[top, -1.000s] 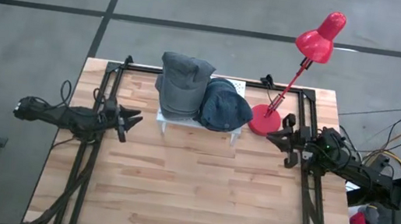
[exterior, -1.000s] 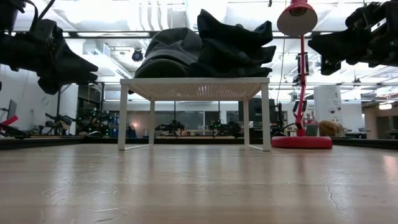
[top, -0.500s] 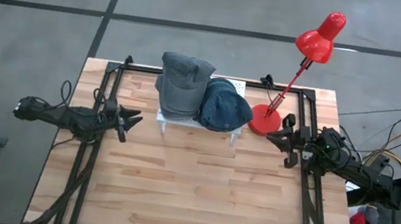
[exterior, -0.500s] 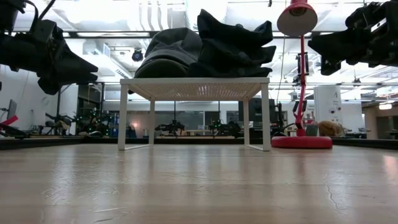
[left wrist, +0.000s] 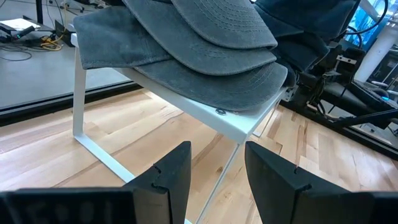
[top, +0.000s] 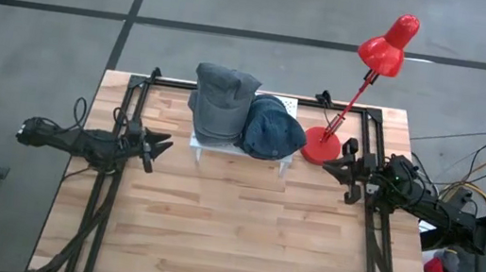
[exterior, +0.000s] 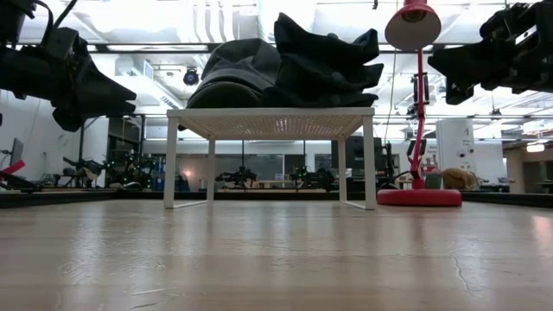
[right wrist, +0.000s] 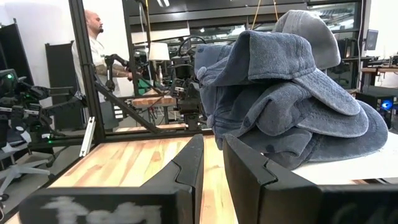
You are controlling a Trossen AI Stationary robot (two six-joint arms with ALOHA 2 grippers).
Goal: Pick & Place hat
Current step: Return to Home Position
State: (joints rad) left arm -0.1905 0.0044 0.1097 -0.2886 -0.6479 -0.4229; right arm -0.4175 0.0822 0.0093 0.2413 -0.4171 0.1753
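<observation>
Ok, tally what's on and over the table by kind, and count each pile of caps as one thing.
Cap piles: 2 (lighter gray pile, darker pile)
White shelf: 1
Red lamp: 1
Robot tools: 2 (left tool, right tool, both open, clear of the shelf)
Total: 6

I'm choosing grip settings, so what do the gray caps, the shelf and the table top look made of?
Gray caps: soft washed cotton twill, apparently; stitched rows on brims, limp folds. Shelf: likely white-painted metal, thin legs, perforated top. Table top: pale wood planks with visible grain, slightly glossy.
</observation>
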